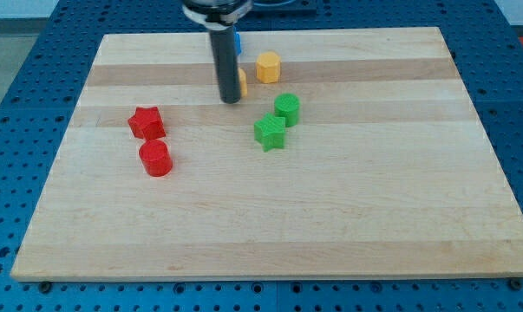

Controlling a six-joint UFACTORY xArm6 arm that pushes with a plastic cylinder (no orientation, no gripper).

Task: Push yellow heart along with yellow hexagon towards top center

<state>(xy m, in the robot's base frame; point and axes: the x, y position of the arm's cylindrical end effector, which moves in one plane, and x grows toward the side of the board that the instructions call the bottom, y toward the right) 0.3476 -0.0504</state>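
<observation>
The yellow hexagon [268, 66] lies near the view's top centre on the wooden board [348, 217]. A second yellow block [242, 81], probably the yellow heart, sits just left of it and is mostly hidden behind my dark rod. My tip [231, 100] rests on the board right at the lower left side of that hidden yellow block. A blue block [238, 39] peeks out behind the rod near the board's top edge; its shape cannot be made out.
A green cylinder [287, 107] and a green star [270, 132] sit together right of and below my tip. A red star [147, 122] and a red cylinder [155, 159] sit at the view's left.
</observation>
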